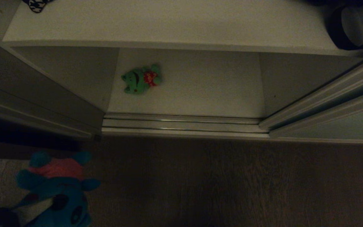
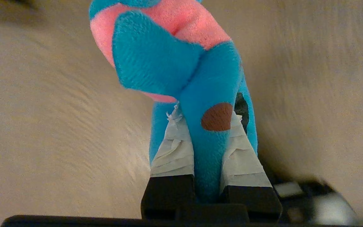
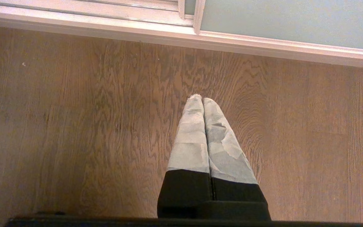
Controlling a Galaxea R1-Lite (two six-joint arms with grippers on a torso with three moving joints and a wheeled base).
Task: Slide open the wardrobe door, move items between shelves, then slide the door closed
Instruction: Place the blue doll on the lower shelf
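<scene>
Teal-blue plush [image 2: 206, 104] is clamped by one limb between the left gripper [image 2: 205, 126] fingers over the wood floor [image 3: 74, 126]; it should be carried clear of the floor track [image 1: 181, 124] and set on a shelf [image 1: 200, 94] beside the green plush [image 1: 141, 79]. The pinch is shown best in the left wrist view, the open wardrobe only from the head; the right gripper [image 3: 203, 101] is shut on nothing, near the sliding door [image 3: 288, 22].

No readable text, labels, brands, numbers or signs on anything in view
</scene>
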